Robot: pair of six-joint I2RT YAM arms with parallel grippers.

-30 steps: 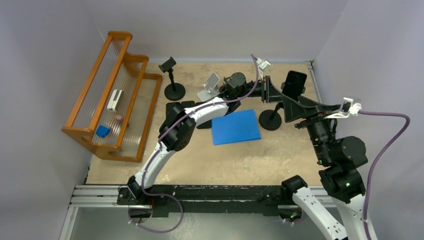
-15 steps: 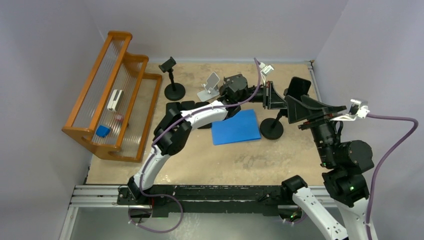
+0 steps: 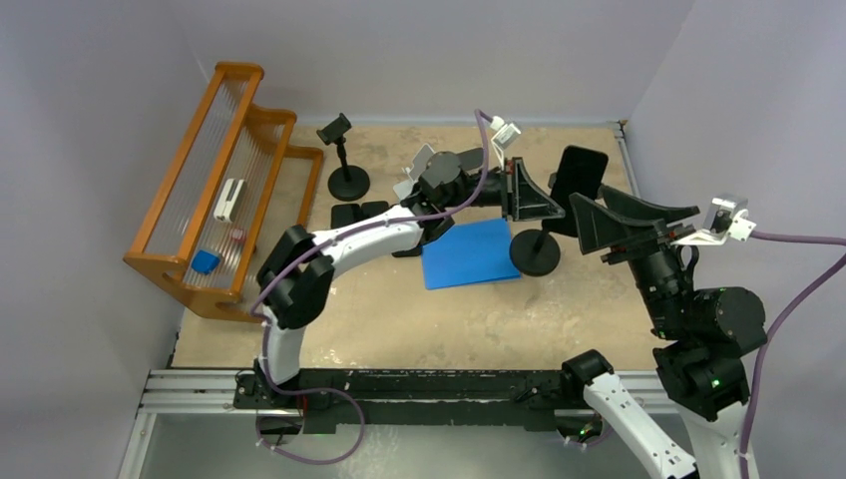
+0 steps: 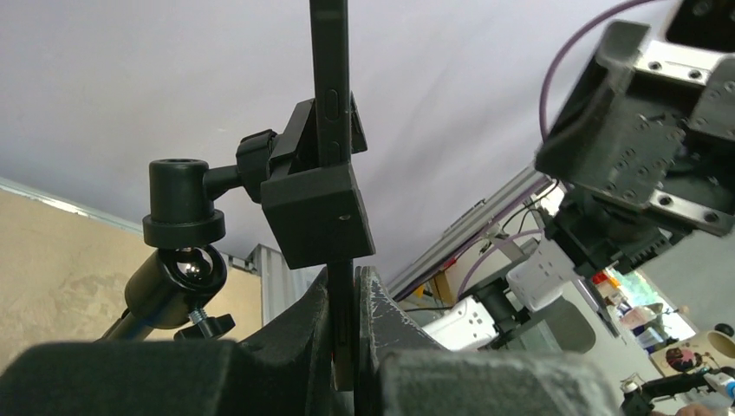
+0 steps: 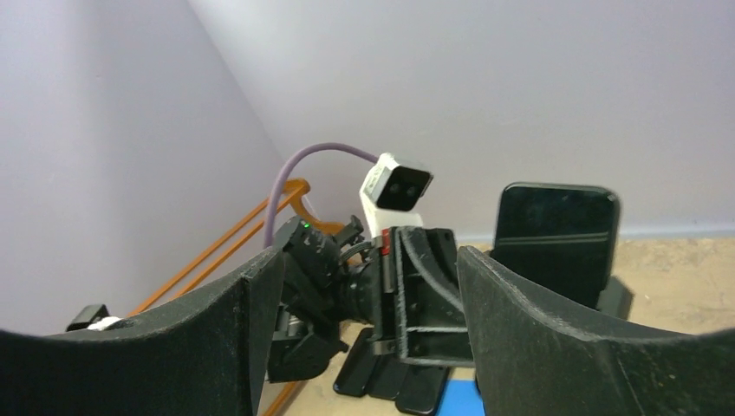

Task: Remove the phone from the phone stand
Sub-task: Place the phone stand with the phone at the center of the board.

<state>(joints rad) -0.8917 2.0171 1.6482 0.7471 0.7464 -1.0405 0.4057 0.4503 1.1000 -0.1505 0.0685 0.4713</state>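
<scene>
— Where's the phone (image 3: pixel 580 175)?
— Upper right of centre in the top view, clamped in the phone stand (image 3: pixel 536 254).
— The claws?
— Left gripper (image 4: pixel 345 286) pinches the phone's edge beside the clamp; right gripper (image 5: pixel 364 286) gapes nearby.

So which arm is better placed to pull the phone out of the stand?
Left. The left pincer is shut on the phone at its lower edge, just below the stand's clamp. The right pincer is open, apart from the phone, gripping nothing.
</scene>
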